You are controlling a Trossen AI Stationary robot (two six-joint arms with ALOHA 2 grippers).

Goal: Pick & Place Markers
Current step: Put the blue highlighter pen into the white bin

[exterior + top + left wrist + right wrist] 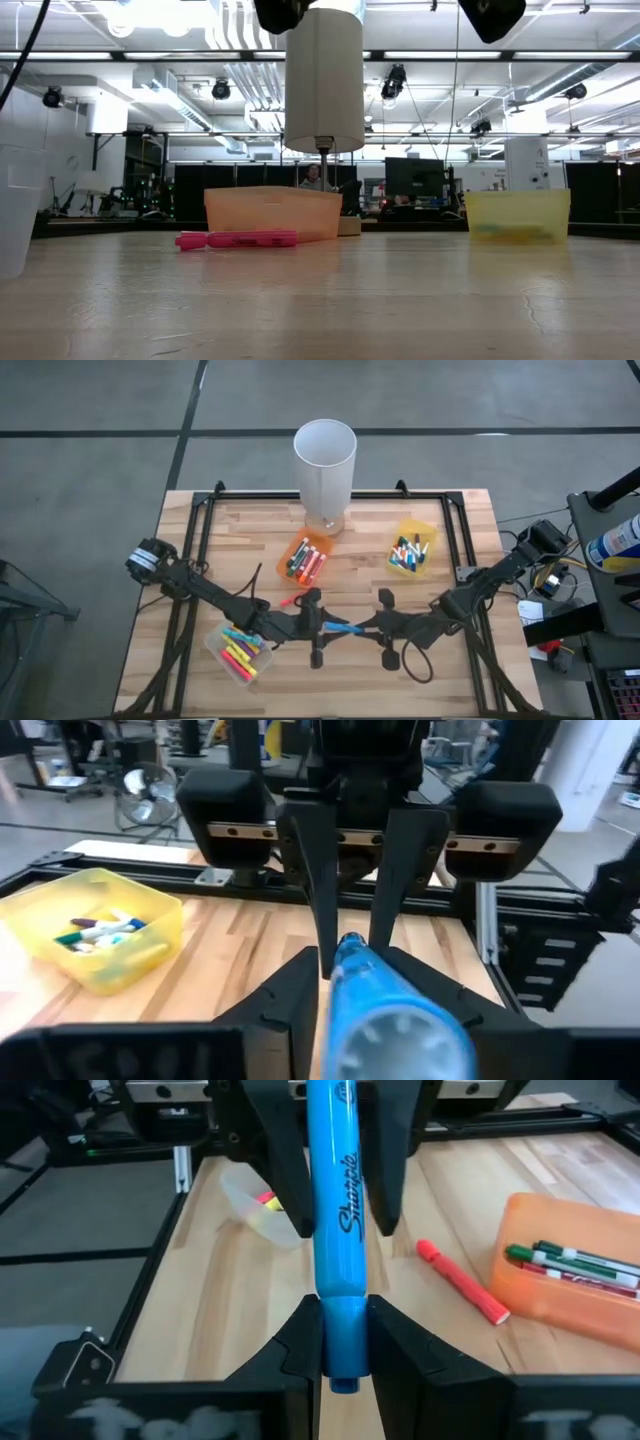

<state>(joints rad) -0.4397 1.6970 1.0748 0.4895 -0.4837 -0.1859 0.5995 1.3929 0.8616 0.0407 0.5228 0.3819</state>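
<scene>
Blue marker (342,628) hung above mid-worktop, between the 2 claws, long axis running left-right. Right claw (338,1342) was clenched on 1 end. Left claw (312,626) straddled the other end, fingers (322,910) beside the barrel; whether it gripped, could not tell. Both arms equally near. A red marker (292,600) lay loose on the wooden worktop (470,540) just left-far of the claws, near the orange bin (284,568). Open lab hall behind.
</scene>
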